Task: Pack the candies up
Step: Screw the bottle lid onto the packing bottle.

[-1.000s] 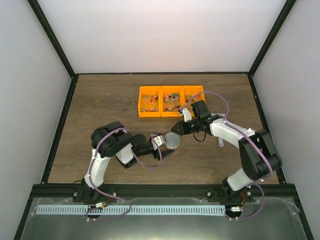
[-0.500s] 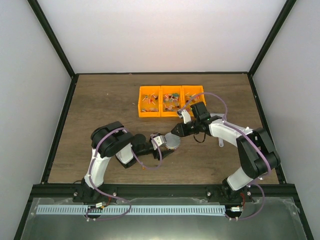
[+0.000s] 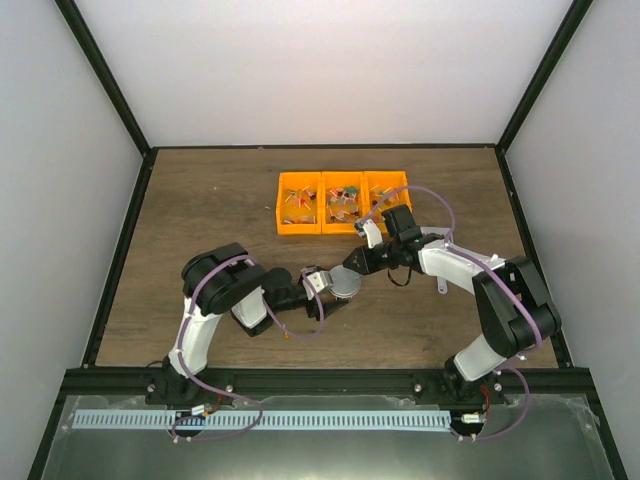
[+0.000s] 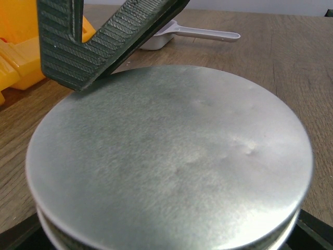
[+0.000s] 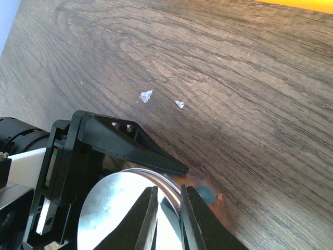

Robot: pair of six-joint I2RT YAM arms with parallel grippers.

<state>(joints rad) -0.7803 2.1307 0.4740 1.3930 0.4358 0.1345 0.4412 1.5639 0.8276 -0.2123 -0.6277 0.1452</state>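
The candies (image 3: 341,200) lie as several small coloured sweets in the orange three-part bin (image 3: 283,225). My left gripper (image 3: 326,284) is shut on a small clear cup capped by a round metal lid (image 3: 346,282). The lid fills the left wrist view (image 4: 171,161). My right gripper (image 3: 356,262) is at the lid's far edge. In the right wrist view its jaws (image 5: 167,208) straddle the lid's rim (image 5: 156,179). Blurred blue and orange shapes (image 5: 205,195) show through the cup wall. One left finger (image 5: 130,146) lies beside the cup.
A white scoop (image 4: 171,32) lies on the wooden table behind the cup; its handle shows in the top view (image 3: 441,286). The orange bin's corner (image 4: 15,57) is close on the left. Small white flecks (image 5: 145,96) lie on the wood. Black frame rails edge the table.
My right gripper has stayed at the lid's edge. The left arm and the cup have stayed still.
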